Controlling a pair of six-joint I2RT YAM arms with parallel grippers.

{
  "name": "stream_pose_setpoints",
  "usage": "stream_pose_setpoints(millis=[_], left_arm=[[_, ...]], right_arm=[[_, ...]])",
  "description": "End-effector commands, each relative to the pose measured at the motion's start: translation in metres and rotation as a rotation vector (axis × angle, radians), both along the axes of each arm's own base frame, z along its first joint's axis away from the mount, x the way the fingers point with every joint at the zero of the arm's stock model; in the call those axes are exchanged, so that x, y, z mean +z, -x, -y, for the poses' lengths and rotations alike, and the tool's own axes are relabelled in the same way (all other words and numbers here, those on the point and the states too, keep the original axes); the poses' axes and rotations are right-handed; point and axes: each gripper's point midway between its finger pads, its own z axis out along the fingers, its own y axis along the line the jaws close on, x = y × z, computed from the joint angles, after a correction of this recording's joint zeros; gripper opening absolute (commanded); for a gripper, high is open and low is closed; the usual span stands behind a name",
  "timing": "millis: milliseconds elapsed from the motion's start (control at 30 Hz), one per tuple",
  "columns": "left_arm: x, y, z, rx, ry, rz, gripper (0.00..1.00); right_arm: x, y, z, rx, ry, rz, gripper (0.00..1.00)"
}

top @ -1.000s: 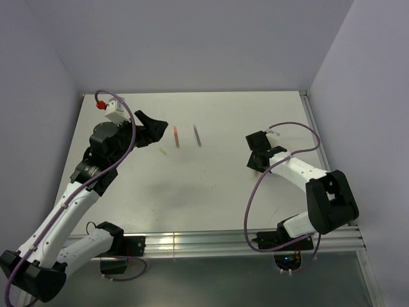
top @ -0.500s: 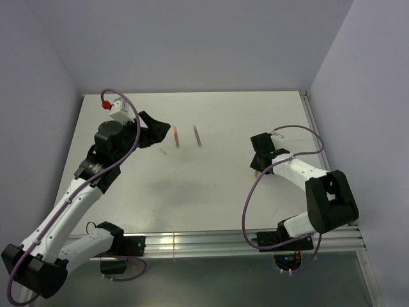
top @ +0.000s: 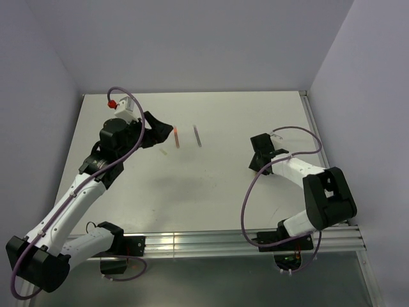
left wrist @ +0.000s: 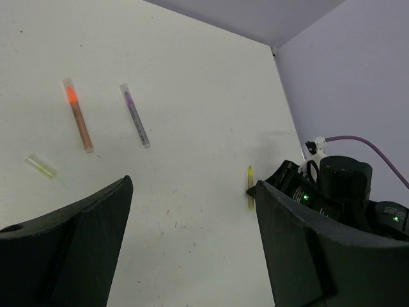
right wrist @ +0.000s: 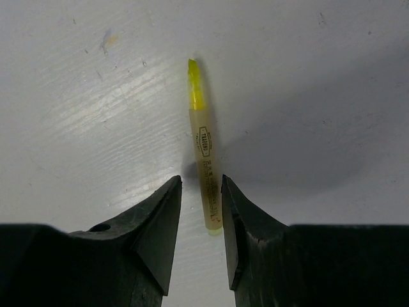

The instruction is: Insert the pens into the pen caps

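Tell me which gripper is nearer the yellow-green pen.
Right. The right gripper sits over the yellow-green pen, a finger on each side; the left gripper is far off, near the orange-red pen.

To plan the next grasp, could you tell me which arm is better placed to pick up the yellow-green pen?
Right. The right gripper straddles the yellow-green pen, one finger on each side, not yet clamped. The left gripper hangs open far away, near the orange-red pen and the purple pen.

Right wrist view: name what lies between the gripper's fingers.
The yellow-green pen, its end between the fingers of the right gripper; right wrist view shows this.
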Motion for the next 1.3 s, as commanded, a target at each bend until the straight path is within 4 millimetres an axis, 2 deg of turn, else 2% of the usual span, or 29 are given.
stream_pose_setpoints(millis=[0,133,233,333,367,500,533,567,600,633,667,700,733,767,833,867,900,1000,1033,1067,1267], left_arm=[[0.013,-0.002,0.003,-0.022,0.033,0.032,0.82],[0.012,-0.002,0.002,-0.023,0.037,0.030,0.82],[0.011,-0.003,0.002,-0.021,0.040,0.027,0.81],[0.012,-0.003,0.002,-0.031,0.045,0.022,0.77],[0.012,-0.003,0.002,-0.030,0.047,0.022,0.77],[0.013,-0.004,0.002,-0.049,0.084,0.014,0.73],[0.008,-0.004,0.002,-0.068,0.096,0.001,0.72],[0.007,-0.003,0.004,-0.089,0.109,-0.001,0.71],[0.012,-0.004,0.006,-0.110,0.135,0.016,0.70],[0.008,-0.001,0.008,-0.151,0.154,0.007,0.70],[0.006,0.001,0.010,-0.164,0.177,-0.012,0.69],[0.016,-0.002,0.011,-0.187,0.204,0.036,0.70],[0.012,0.002,0.013,-0.226,0.223,0.022,0.70],[0.013,0.003,0.014,-0.241,0.238,0.024,0.70],[0.014,0.004,0.015,-0.275,0.269,0.033,0.70],[0.018,0.005,0.015,-0.284,0.276,0.045,0.70],[0.020,0.006,0.015,-0.292,0.284,0.053,0.70],[0.032,0.015,0.019,-0.339,0.297,0.105,0.71],[0.035,0.017,0.019,-0.346,0.298,0.116,0.71],[0.038,0.018,0.019,-0.349,0.299,0.128,0.72],[0.042,0.026,0.021,-0.385,0.306,0.143,0.72]], right_arm=[[-0.002,-0.006,0.001,0.002,-0.003,0.005,0.39],[-0.006,-0.006,0.002,0.005,-0.026,-0.013,0.36],[-0.009,-0.006,0.001,0.012,-0.035,-0.030,0.29],[-0.011,-0.007,-0.001,0.021,-0.037,-0.036,0.10],[-0.009,-0.007,-0.001,0.023,-0.038,-0.030,0.00],[0.008,-0.013,-0.008,0.080,-0.062,0.027,0.00],[0.020,-0.017,-0.013,0.109,-0.080,0.063,0.00],[0.033,-0.022,-0.027,0.162,-0.123,0.098,0.00],[0.054,-0.026,-0.036,0.209,-0.148,0.158,0.00],[0.073,-0.033,-0.049,0.257,-0.178,0.211,0.00],[0.090,-0.031,-0.073,0.340,-0.230,0.246,0.00],[0.112,-0.030,-0.088,0.399,-0.254,0.303,0.00],[0.137,-0.033,-0.106,0.458,-0.291,0.368,0.00],[0.153,-0.024,-0.132,0.542,-0.325,0.401,0.00],[0.194,-0.013,-0.166,0.662,-0.414,0.502,0.00],[0.204,-0.008,-0.178,0.705,-0.448,0.522,0.00],[0.216,0.007,-0.197,0.776,-0.516,0.532,0.00],[0.242,0.022,-0.226,0.874,-0.596,0.590,0.00],[0.244,0.028,-0.232,0.899,-0.618,0.583,0.00],[0.257,0.028,-0.240,0.921,-0.643,0.623,0.00],[0.277,0.041,-0.268,0.997,-0.724,0.650,0.00]])
